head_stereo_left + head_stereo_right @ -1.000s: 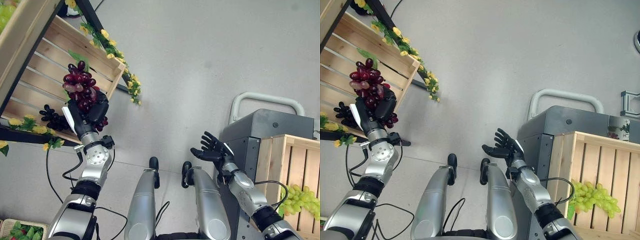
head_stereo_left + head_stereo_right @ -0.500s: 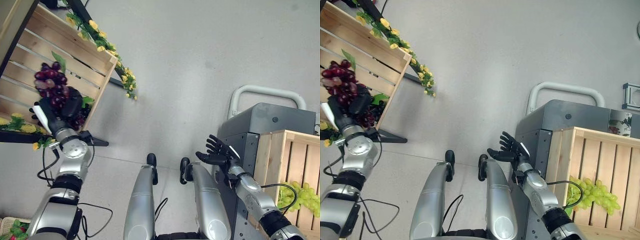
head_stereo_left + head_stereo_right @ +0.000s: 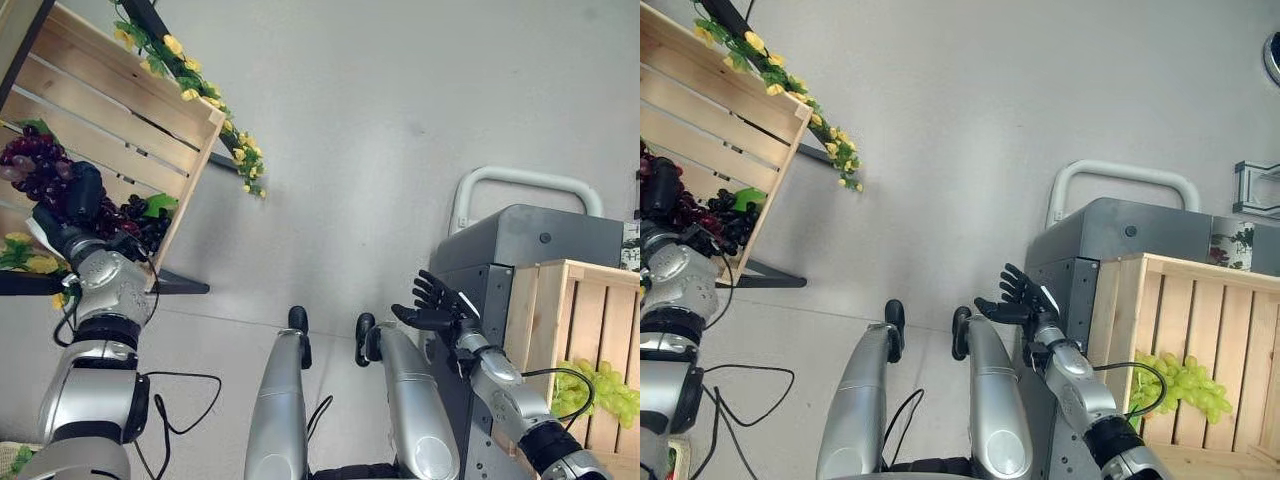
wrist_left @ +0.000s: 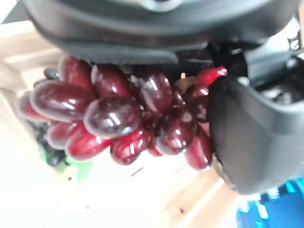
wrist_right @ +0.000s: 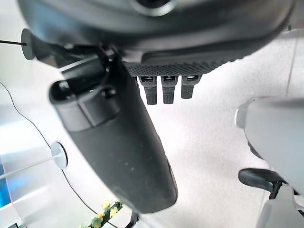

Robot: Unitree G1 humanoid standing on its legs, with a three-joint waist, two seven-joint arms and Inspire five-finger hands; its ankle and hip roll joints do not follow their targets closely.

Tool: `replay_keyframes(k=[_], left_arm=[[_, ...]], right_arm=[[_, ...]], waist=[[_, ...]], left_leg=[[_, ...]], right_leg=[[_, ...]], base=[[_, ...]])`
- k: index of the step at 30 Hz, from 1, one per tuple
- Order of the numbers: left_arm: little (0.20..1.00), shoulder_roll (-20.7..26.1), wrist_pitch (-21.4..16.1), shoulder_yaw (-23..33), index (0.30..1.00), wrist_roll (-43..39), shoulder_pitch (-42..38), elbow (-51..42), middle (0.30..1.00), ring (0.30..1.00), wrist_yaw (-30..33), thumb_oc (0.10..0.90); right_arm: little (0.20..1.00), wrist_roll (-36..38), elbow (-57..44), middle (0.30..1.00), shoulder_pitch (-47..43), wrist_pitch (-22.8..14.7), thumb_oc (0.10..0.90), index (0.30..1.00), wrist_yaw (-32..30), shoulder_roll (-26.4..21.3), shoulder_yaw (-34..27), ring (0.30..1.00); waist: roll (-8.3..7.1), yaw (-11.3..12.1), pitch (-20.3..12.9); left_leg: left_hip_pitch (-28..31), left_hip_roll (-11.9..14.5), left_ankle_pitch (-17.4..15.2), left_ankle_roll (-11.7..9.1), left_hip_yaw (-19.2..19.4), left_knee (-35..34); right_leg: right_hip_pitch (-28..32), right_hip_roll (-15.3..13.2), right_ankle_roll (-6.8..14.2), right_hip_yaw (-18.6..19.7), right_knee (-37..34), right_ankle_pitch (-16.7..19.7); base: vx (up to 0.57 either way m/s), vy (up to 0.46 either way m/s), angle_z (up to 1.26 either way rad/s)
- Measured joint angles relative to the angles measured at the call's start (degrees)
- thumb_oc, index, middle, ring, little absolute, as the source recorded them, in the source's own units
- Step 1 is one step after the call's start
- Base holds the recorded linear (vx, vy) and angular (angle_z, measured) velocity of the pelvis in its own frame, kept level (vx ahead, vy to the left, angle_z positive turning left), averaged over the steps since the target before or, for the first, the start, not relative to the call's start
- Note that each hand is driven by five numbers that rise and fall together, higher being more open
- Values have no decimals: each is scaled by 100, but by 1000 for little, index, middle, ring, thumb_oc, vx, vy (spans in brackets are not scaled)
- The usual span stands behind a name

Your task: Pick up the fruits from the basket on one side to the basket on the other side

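One red grape bunch [image 4: 118, 118] in left hand [image 3: 82, 200]

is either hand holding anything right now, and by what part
The left hand is shut on the red grapes, wrapped round the bunch's middle, over the left crate. The right hand is open and holds nothing.

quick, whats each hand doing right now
Left hand: closed on the red grape bunch, at the wooden crate.
Right hand: open, fingers spread, holding nothing.
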Motion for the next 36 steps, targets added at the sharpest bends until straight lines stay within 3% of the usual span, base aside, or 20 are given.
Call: replay_keyframes(k=[1, 2, 3, 10, 18, 24, 29, 36], left_arm=[[352, 52, 97, -12, 352, 0, -58, 59, 352, 352, -1, 435], [801, 142, 246, -27, 801, 3, -124, 100, 801, 801, -58, 734], [900, 224, 389, -75, 900, 5, -184, 136, 900, 900, -146, 800], [900, 311, 783, -356, 900, 173, -381, 267, 900, 900, -625, 800], [900, 353, 961, -415, 900, 637, -675, 523, 900, 900, -581, 800], [900, 593, 1590, -893, 900, 1748, -1024, 758, 900, 900, -458, 800], [900, 655, 2025, -1034, 900, 2018, -1215, 1106, 900, 900, -262, 800], [900, 652, 1938, -997, 900, 2016, -1204, 1205, 900, 900, -3, 800]], right_arm=[[900, 0, 0, 900, 0, 0, 800, 900, -3, 0, -6, 900], [900, 0, 0, 900, 4, 0, 800, 900, -10, -2, -5, 900], [900, 1, 0, 900, 4, 0, 800, 900, -10, -1, -5, 900], [900, 0, 0, 900, -52, -16, 800, 900, -11, 9, -3, 900], [900, 3, 1, 900, -53, -85, 800, 900, -18, 9, -2, 900], [900, 7, 0, 900, -62, -87, 800, 900, -29, 24, 11, 900], [900, 9, -3, 900, -76, -87, 800, 900, -37, 42, 25, 900], [900, 24, -2, 900, -120, -95, 800, 900, -197, 126, 91, 900]], waist=[[0, -5, 0], [0, -10, 0], [0, -8, 0], [-1, -18, 1], [-13, -9, -1], [-66, -22, -1], [-108, -21, -4], [-134, 2, -7]], left_leg=[[-5, 1, 0, -1, -5, -1], [-10, 2, 0, -2, -11, -15], [-16, 1, -1, -3, -17, -26], [-63, 0, -35, -19, -34, -14], [-62, 6, -53, -1, -39, 12], [-30, 10, -54, -2, -31, 8], [-1, 8, -58, 3, -20, 5], [45, 6, -66, 18, -24, 0]], right_leg=[[-1, 1, 0, -8, -6, 0], [-2, 3, -3, -18, -21, -1], [-3, 3, -5, -27, -36, -2], [-4, 0, -29, -61, -84, 9], [0, 0, -27, -65, -73, 9], [30, 2, -27, -64, -76, 10], [67, -4, -21, -63, -99, 13], [119, 2, 16, -57, -126, 3]], base=[[-21, -14, 3], [-30, -27, 3], [-39, -38, 4], [-11, -13, 2], [-10, -21, 0], [0, 0, 0], [0, 0, 0], [-25, -2, 0]])
